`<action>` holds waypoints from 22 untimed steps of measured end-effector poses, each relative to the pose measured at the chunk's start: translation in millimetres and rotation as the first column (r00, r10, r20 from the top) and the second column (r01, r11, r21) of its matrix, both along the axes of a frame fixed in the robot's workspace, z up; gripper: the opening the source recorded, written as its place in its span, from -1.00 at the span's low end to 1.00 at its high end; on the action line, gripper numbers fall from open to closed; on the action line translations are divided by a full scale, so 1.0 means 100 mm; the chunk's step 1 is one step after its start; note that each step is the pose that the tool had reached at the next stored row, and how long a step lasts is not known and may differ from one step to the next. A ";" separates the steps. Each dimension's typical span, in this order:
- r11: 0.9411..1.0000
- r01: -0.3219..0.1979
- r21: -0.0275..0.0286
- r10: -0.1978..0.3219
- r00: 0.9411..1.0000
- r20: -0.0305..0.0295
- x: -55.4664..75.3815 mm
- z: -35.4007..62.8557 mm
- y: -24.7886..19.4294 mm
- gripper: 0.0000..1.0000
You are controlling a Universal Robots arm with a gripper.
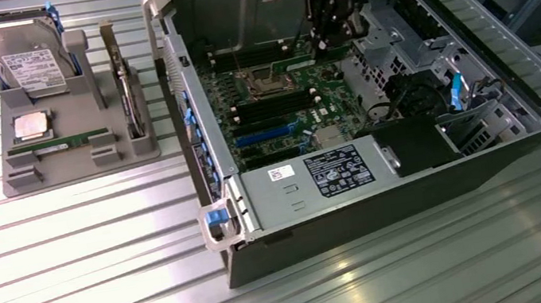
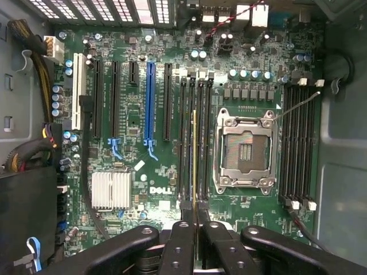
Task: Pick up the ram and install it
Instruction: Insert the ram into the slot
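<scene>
In the wrist view my gripper (image 2: pixel 196 228) is shut on the ram (image 2: pixel 195 160), a thin green stick seen edge-on. The stick hangs along the group of black memory slots (image 2: pixel 184 137) beside the empty processor socket (image 2: pixel 245 149) on the motherboard. Whether the stick touches a slot I cannot tell. In the exterior view the gripper (image 1: pixel 329 26) reaches down into the open computer case (image 1: pixel 205 129), over the far part of the board. A twin ram stick (image 1: pixel 60 141) lies in the grey holder (image 1: pixel 27 178) at the exterior view's left.
The holder also carries a hard drive (image 1: pixel 21 60), a square silver processor chip (image 1: pixel 34 122) and an upright expansion card (image 1: pixel 126 84). Inside the case are the power supply (image 1: pixel 328 175), expansion slots (image 2: pixel 150 103), a silver heatsink (image 2: pixel 112 189) and cable bundles (image 2: pixel 34 63).
</scene>
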State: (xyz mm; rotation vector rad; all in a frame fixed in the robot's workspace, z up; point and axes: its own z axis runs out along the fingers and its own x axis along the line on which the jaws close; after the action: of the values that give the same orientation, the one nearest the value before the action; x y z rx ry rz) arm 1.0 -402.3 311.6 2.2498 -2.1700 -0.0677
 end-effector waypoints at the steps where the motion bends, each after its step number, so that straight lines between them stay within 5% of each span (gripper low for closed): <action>1: 1.000 0.000 0.000 0.000 1.000 0.000 0.00 -0.006 0.000 -0.76; 22: 1.000 0.000 0.000 0.000 1.000 0.000 0.00 -0.134 0.000 -0.76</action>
State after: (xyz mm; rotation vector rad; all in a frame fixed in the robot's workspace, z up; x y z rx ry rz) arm 1.0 -402.3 298.2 2.2498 -2.1701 -0.0677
